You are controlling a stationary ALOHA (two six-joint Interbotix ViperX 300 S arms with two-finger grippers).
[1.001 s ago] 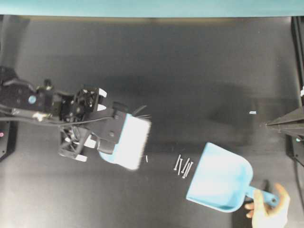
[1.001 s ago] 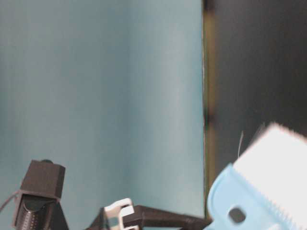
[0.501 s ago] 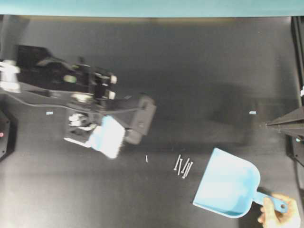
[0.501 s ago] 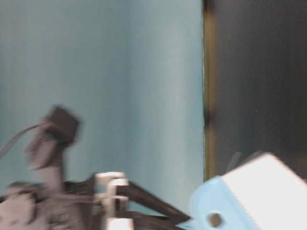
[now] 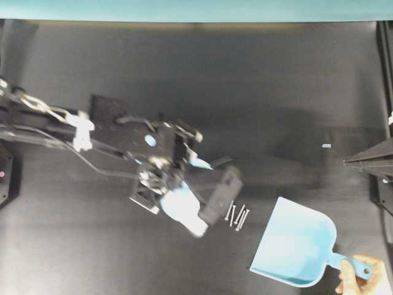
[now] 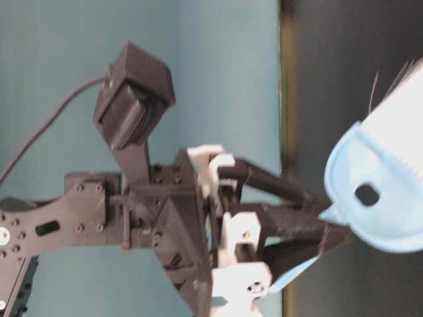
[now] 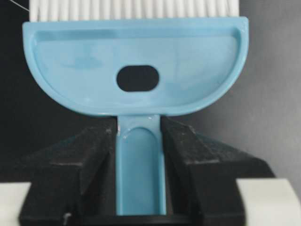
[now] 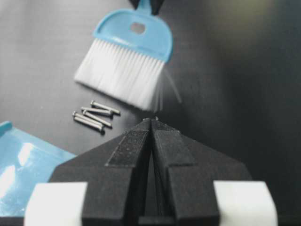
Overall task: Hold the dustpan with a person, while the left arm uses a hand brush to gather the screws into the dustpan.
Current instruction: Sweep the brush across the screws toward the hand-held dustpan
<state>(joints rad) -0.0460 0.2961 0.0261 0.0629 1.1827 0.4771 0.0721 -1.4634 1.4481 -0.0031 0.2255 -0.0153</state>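
Dark table (image 5: pixel 258 80): left hand (image 7: pixel 140 155), clamped on hand brush (image 8: pixel 127 61), has swung toward screws (image 5: pixel 237 216), dustpan (image 5: pixel 295 249) waiting at four o'clock.

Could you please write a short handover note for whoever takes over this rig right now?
Left tool: shut on the brush handle, bristles near the table just left of the screws.
Right tool: shut, empty, parked at the right edge.
Person's hand: holds the dustpan by its handle, mouth facing the screws.
Done: brush brought up behind the screws.
Left: sweep all the screws, lying together on the table short of the pan's mouth, into it; none are inside yet.
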